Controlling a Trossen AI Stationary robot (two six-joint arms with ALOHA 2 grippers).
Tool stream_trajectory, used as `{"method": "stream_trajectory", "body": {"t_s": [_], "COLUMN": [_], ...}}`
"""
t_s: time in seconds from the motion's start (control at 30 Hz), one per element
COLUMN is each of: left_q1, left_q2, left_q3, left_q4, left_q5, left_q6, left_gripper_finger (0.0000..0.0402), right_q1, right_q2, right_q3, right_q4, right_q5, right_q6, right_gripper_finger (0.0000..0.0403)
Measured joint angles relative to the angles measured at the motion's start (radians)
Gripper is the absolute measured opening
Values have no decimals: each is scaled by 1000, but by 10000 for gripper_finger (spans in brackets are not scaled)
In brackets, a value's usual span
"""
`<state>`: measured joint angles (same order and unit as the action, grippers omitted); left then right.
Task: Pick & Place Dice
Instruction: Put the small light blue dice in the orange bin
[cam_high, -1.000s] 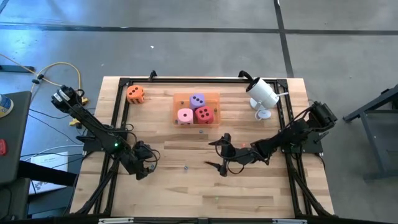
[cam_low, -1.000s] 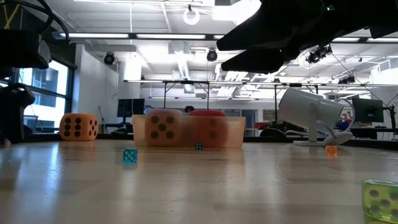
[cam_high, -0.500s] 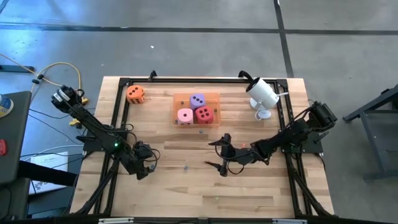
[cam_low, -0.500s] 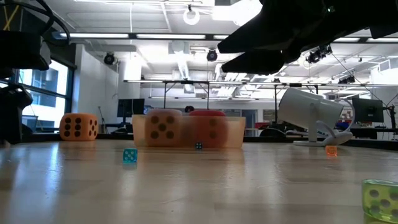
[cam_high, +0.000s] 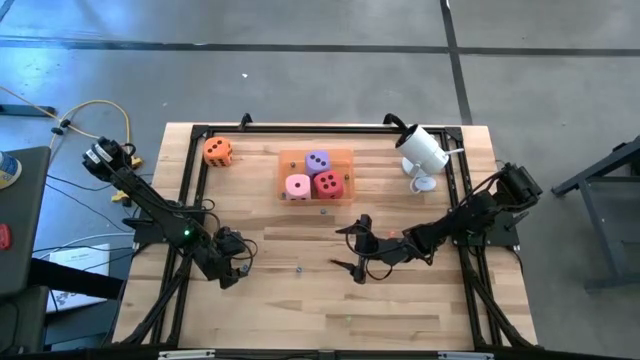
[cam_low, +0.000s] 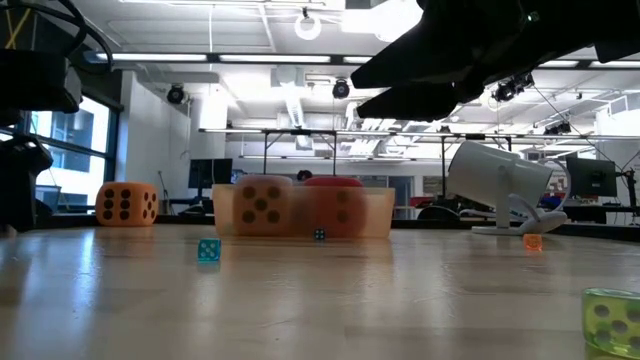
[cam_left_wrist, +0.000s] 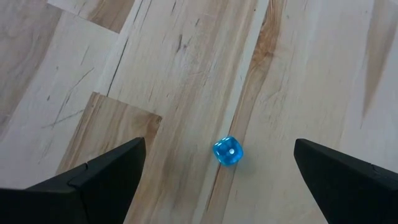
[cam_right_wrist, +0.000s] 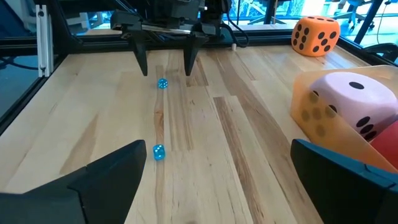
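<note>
An orange die (cam_high: 218, 151) rests on the table at the far left. The purple die (cam_high: 318, 161), pink die (cam_high: 298, 185) and red die (cam_high: 328, 184) sit inside a translucent orange tray (cam_high: 346, 154) at the far middle. My left gripper (cam_high: 238, 268) hovers open near the table's left side, tipped down over a tiny blue die (cam_left_wrist: 227, 151) without touching it. My right gripper (cam_high: 348, 247) stands open at mid-table, pointing toward the left side, with nothing between its fingers. In the right wrist view the pink die (cam_right_wrist: 357, 102) shows behind the tray wall (cam_right_wrist: 311, 109).
A white camera (cam_high: 422, 150) stands on the far right of the table. Tiny dice lie loose on the wood: blue ones (cam_right_wrist: 158, 152) (cam_low: 319, 235), an orange one (cam_low: 532, 241) and a green one (cam_low: 611, 320). A black frame (cam_high: 190, 180) borders the table.
</note>
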<state>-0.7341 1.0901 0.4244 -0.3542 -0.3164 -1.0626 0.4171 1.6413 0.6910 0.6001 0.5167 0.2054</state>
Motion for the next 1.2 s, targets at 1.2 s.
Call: {"method": "stream_trajectory", "body": {"t_s": [1.2], "left_q1": [32], "left_q2": [0], "left_q3": [0], "left_q4": [0], "left_q5": [-30], "left_q6": [-34], "left_gripper_finger": [397], "right_q1": [0], "right_q2": [0], "right_q3": [0], "right_q4": [-13], "right_q5": [0], "right_q6": [11], "right_gripper_finger": [393]}}
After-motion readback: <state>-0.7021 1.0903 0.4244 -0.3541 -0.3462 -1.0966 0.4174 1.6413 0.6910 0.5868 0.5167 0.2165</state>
